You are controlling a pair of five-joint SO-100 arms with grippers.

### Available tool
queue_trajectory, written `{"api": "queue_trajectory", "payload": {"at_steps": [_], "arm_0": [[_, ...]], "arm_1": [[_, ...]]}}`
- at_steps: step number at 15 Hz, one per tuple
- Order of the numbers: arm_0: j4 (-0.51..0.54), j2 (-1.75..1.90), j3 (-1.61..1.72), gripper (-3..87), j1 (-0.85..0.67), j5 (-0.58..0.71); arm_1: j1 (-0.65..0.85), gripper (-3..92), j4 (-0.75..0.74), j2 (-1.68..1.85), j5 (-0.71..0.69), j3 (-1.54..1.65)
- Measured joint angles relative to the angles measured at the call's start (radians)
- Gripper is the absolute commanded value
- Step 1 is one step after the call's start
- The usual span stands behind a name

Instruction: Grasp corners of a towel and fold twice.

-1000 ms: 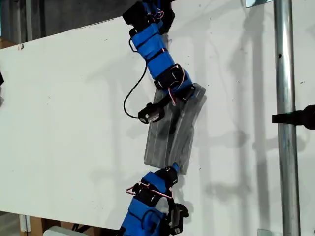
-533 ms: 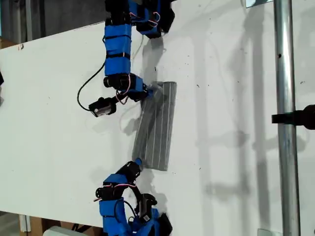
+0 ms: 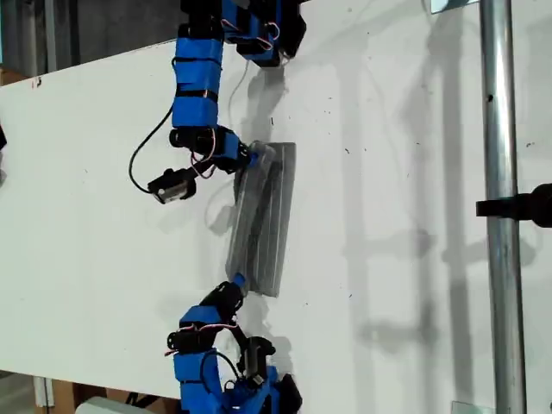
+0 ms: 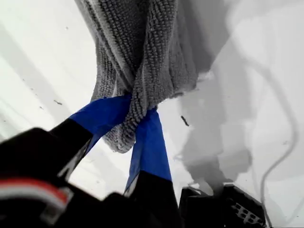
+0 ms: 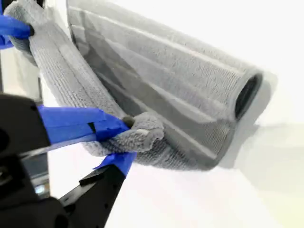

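Our first end effector [image 4: 135, 124] is clamped on one corner [image 4: 124, 138] of the towel [image 4: 142, 47]. The grey pile is bunched between its two blue fingers [image 4: 149, 142], and the cloth rises away from them in loose folds. Our second end effector [image 5: 121, 142] is likewise closed on another corner [image 5: 145, 133], with a thick wad of fabric pinched between its blue fingers [image 5: 76, 124].

In the exterior view the towel [image 3: 263, 220] lies as a long narrow band on the white counter [image 3: 95, 224], a little to that view's left of the middle. Our first end effector [image 3: 250, 158] holds the end nearer that view's top. Our second end effector [image 3: 238, 281] holds the end nearer its bottom.

The edge we grip looks raised off the counter. The second wrist view shows it hanging between the two end effectors as a slack strip. The far side of the towel rests on the counter in a rounded fold [image 5: 247, 92], open like a tube at its end. Pale stripes run along the length of the cloth.

A black cable [image 3: 138, 159] loops from the arm at the exterior view's top. A metal pole [image 3: 500, 216] stands near that view's right, well apart from the towel.
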Motion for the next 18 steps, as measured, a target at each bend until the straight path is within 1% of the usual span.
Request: {"api": "queue_trajectory", "payload": {"at_steps": [3,4,5,6,7,8,10,11,12,13,15,16,17,18], "arm_0": [[-0.074,-0.02,0.078,-0.4,0.101,-0.17],[-0.097,-0.034,0.104,4.8,0.123,-0.215],[-0.112,-0.044,0.135,17.9,0.132,-0.249],[-0.109,-0.057,0.141,33.1,0.127,-0.275],[-0.072,-0.058,0.138,33.0,0.117,-0.285],[-0.017,-0.055,0.129,29.7,0.11,-0.282],[0.11,0.025,0.055,25.1,0.104,-0.265],[0.179,0.121,0.037,23.5,0.103,-0.261],[0.225,0.242,0.034,21.8,0.095,-0.258],[0.249,0.373,0.043,19.9,0.087,-0.258],[0.247,0.603,0.147,16.8,0.1,-0.278],[0.221,0.672,0.21,15.6,0.133,-0.302],[0.166,0.755,0.29,16.7,0.189,-0.321],[0.091,0.847,0.379,17.6,0.253,-0.333]], "arm_1": [[-0.089,-0.2,-0.092,-0.049,0.067,0.123],[-0.098,0.3,-0.126,-0.081,0.077,0.129],[-0.098,16.0,-0.152,-0.114,0.081,0.129],[-0.095,23.5,-0.156,-0.121,0.083,0.13],[-0.074,26.3,-0.144,-0.117,0.083,0.13],[-0.043,28.2,-0.106,-0.107,0.086,0.14],[0.017,32.3,-0.041,0.046,0.089,0.187],[0.041,32.7,0.0,0.152,0.104,0.222],[0.06,33.3,0.037,0.276,0.129,0.27],[0.072,33.4,0.044,0.403,0.173,0.345],[0.058,34.8,0.046,0.647,0.29,0.526],[0.028,34.9,0.037,0.761,0.387,0.629],[-0.008,35.1,0.014,0.879,0.48,0.729],[-0.055,35.0,-0.021,0.992,0.541,0.828]]}}
